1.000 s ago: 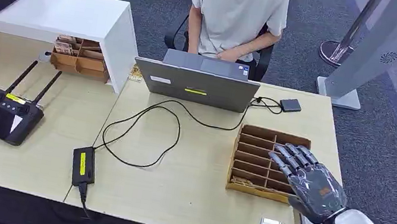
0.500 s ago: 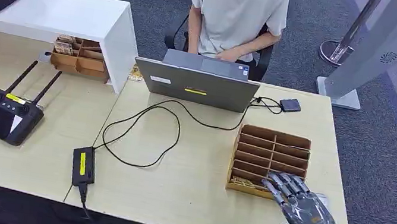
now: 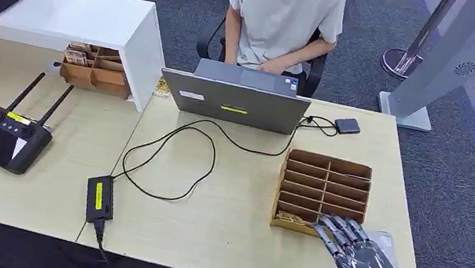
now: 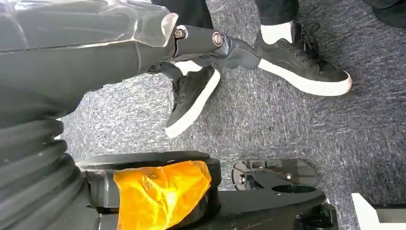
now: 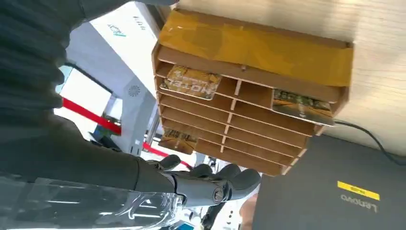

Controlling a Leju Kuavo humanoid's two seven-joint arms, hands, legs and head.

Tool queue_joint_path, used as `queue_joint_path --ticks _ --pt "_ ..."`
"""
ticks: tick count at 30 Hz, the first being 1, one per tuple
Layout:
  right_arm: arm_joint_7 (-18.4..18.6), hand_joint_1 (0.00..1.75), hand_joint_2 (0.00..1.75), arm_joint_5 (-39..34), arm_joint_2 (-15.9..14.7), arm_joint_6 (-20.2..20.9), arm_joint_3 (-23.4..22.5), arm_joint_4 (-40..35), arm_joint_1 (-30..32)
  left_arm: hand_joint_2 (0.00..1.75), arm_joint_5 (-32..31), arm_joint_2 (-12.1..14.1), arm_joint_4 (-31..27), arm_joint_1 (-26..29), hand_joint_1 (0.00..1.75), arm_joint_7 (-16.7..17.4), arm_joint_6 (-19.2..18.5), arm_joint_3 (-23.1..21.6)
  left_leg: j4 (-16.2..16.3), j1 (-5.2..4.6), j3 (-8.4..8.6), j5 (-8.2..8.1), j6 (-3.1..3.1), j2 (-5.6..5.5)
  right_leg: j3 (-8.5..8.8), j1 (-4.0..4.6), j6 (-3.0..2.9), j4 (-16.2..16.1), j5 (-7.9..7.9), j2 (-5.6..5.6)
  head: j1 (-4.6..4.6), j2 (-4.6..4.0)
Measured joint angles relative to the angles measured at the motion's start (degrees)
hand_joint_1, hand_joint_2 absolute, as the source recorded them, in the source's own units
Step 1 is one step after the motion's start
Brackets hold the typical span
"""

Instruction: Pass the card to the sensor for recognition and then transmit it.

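Hovering empty near the table's front edge, the right hand has its fingers spread just short of the card rack. The left hand hangs toward the floor; its fingers cannot be read. A card lies in a near slot: thin, stiff, light, probably slippery, best pinched by its exposed edge.

1 laptop; 2 wooden divider boxes; 3 cards in slots; 1 remote controller; 1 person.
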Motion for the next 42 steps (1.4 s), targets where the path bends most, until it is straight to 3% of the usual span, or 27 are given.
queue_joint_path --ticks 4,12,28,42 --pt "-1.2 0.00 1.75 1.1 1.1 -0.9 -0.4 0.1 0.5 1.75 0.0 0.0 0.0 0.0 0.00 0.0 0.0 0.0 0.0 0.01 0.00 0.00 0.00 0.03 0.00 0.01 0.00 0.0 0.00 0.02 0.02 0.00" --pt "-1.2 0.00 1.75 4.9 7.6 -5.5 1.3 4.0 0.6 1.75 0.0 -0.1 0.0 0.0 0.00 0.0 0.0 0.0 0.0 0.01 0.03 0.00 0.00 0.04 0.00 0.01 0.00 0.0 0.00 0.03 0.00 0.00" --pt "-1.1 0.00 1.75 5.1 9.9 -6.4 2.2 5.9 0.7 1.75 0.3 -0.1 0.0 0.0 0.00 0.1 0.0 0.0 0.0 0.01 0.03 0.00 0.00 0.04 0.01 0.00 0.00 0.0 0.00 0.03 0.00 0.00" --pt "-0.5 0.00 1.75 8.2 13.5 -11.2 2.4 9.5 -0.4 1.75 0.3 -0.1 0.0 0.0 0.00 0.2 0.0 0.0 0.0 0.00 0.02 0.00 0.00 0.04 0.02 0.00 0.00 0.0 0.00 0.03 0.02 0.00"
